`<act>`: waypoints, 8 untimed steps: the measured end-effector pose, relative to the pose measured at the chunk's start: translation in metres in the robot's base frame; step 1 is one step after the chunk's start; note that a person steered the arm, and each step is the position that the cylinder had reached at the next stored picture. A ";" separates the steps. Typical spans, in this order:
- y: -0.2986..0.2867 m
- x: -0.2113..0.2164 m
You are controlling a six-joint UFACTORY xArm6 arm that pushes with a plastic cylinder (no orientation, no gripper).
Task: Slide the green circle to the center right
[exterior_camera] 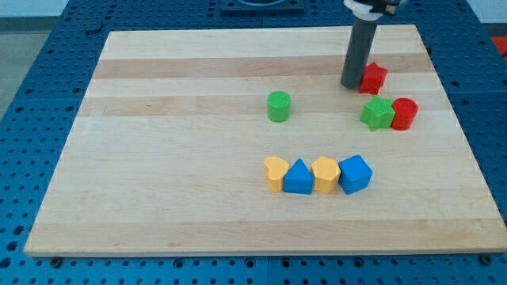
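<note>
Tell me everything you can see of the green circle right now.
The green circle is a short, upright cylinder of ribbed, plastic-looking material, standing alone near the middle of the wooden board. Nothing touches it. My tip sits well off toward the view's right, beside a red block.

my tip (352, 85) sits upper right, touching the left side of a red block (374, 77) | green circle (279, 106) alone near the middle | green star (378, 114) touching red cylinder (404, 113) at right | lower row: yellow heart (275, 173), blue triangle (299, 178), yellow block (325, 174), blue cube (355, 174) on the wooden board (158, 158)
</note>
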State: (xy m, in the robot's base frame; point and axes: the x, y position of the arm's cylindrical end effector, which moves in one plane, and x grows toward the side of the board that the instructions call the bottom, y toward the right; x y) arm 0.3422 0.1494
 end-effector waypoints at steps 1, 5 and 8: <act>0.011 -0.005; -0.146 0.014; -0.157 0.065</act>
State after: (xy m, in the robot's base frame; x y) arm 0.4077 -0.0071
